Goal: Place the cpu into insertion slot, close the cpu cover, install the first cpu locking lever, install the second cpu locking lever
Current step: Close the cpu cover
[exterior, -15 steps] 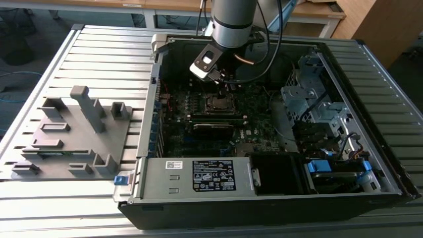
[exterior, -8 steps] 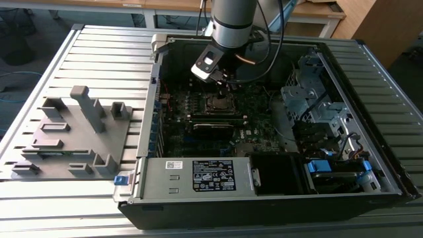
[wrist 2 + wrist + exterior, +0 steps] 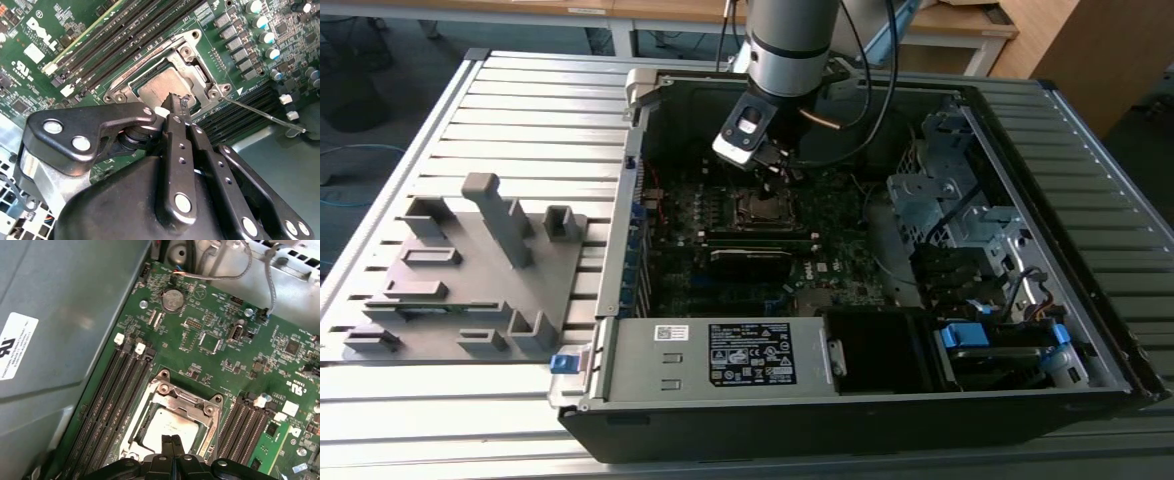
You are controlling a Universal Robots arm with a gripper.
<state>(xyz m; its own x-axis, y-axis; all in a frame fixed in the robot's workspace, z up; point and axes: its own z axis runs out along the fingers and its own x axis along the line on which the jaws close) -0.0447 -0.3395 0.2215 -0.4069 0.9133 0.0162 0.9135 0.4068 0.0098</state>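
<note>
Silver-grey cpu (image 3: 170,426) sits in the insertion slot (image 3: 141,425), with the cpu cover (image 3: 186,400) lying around it; I see my gripper (image 3: 171,441) (fingers pressed together) over the cpu's edge.

Memory slots (image 3: 116,396) flank the cpu cover (image 3: 187,401); case walls (image 3: 636,130) stand well clear.

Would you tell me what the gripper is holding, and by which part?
Nothing, it seems: the gripper is shut, its tips over the cpu.
</note>
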